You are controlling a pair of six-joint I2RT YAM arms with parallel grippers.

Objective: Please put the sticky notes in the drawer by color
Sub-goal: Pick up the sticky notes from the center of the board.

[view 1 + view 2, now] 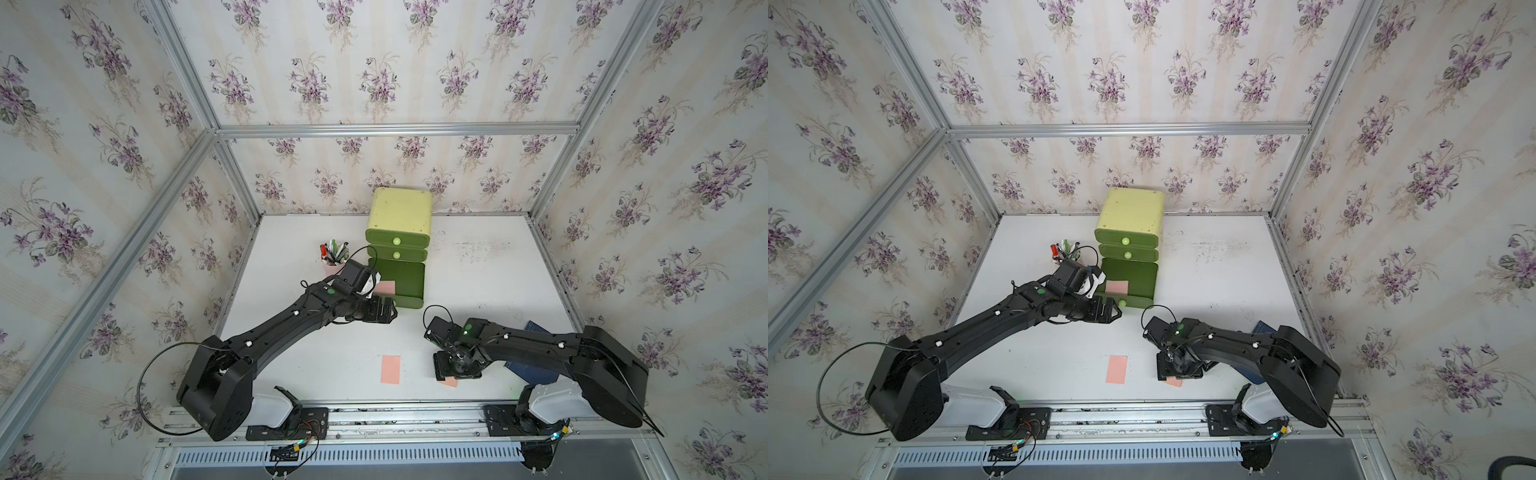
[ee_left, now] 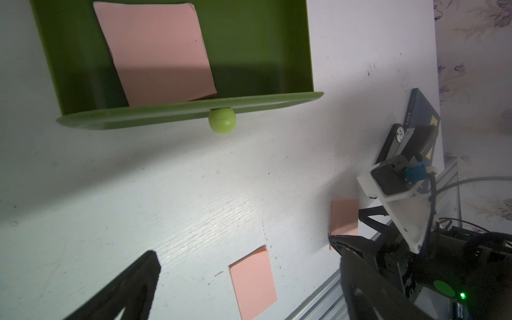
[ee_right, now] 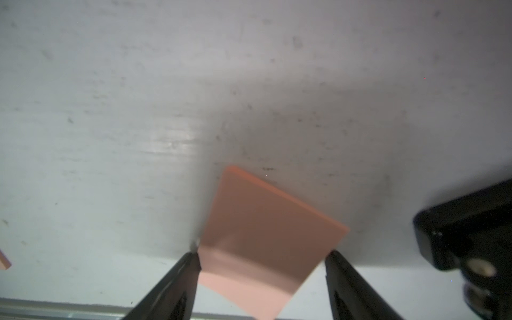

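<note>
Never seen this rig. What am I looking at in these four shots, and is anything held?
Two black robot arms sit at the front of a white table, each ending in a two-fingered pincer. Two pictures look down from one overhead stereo camera; two come from cameras on the wrists. At the back stands a green drawer chest, its bottom drawer pulled out with a pink sticky note inside. Beside it is a pen cup; a dark blue book lies partly under the right arm. The left pincer is open and empty near the drawer. The right pincer straddles a second pink note; whether it grips yet is unclear. A third pink note lies loose.
</note>
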